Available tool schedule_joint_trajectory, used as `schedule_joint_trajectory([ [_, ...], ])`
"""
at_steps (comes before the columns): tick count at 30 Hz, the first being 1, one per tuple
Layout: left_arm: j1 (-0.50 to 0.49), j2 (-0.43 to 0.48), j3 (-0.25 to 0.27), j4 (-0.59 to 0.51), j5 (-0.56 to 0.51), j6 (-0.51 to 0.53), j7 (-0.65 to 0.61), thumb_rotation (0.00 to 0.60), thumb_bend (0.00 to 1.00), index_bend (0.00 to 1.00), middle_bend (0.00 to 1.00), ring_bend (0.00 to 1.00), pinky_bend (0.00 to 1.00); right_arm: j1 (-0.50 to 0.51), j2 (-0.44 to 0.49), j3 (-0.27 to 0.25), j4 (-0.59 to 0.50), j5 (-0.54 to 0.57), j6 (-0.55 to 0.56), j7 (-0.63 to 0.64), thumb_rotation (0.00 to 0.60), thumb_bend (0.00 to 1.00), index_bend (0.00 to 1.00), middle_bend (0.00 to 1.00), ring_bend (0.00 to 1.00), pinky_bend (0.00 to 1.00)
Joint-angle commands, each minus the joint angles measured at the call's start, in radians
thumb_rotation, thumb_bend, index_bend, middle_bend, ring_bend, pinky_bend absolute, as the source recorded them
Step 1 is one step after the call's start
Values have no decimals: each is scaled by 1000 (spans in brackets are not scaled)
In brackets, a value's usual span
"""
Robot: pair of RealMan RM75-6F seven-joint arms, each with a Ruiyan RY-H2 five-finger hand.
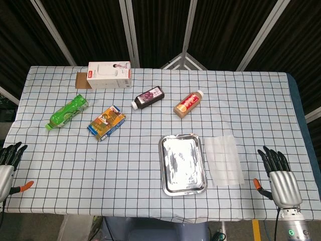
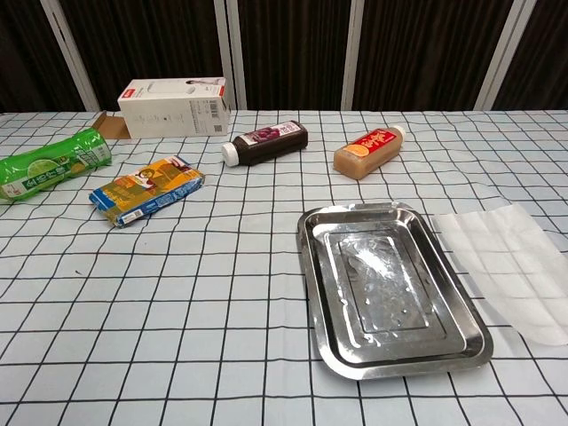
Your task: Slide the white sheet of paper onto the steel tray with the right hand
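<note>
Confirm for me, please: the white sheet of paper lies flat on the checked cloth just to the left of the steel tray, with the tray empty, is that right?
Not quite. The white sheet of paper lies just to the right of the steel tray, not the left, as the head view shows. The rest holds: it lies flat on the checked cloth, and the tray is empty.

Setting. A table (image 1: 150, 191) covered by a white cloth with a black grid pattern stands before a backdrop of dark pleated curtains (image 2: 426, 53) divided by pale metal uprights (image 2: 229, 40). Even overhead lighting casts only faint shadows on the cloth.
</note>
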Motion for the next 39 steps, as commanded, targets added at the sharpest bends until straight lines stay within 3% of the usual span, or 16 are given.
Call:
schedule_joint_trajectory([
  [1,0,0,0,0,0,0,0,600,0,0,0,0,0,0,0,0,0,0,0,0,600,394,0,0,0,0],
  [15,-1,-2,-1,2,1,0,-1,600,0,0,0,0,0,12,-5,-20,-6,-39,-19,-3,600,394,0,0,0,0],
  [31,0,-1,1,0,5,2,-1,600,0,0,0,0,0,73,-160,-22,-32,51,-166,-242,600,394,0,0,0,0],
  [39,-1,1,1,0,3,-2,-8,600,0,0,0,0,0,94,-243,-10,59,113,-205,-321,600,394,0,0,0,0],
])
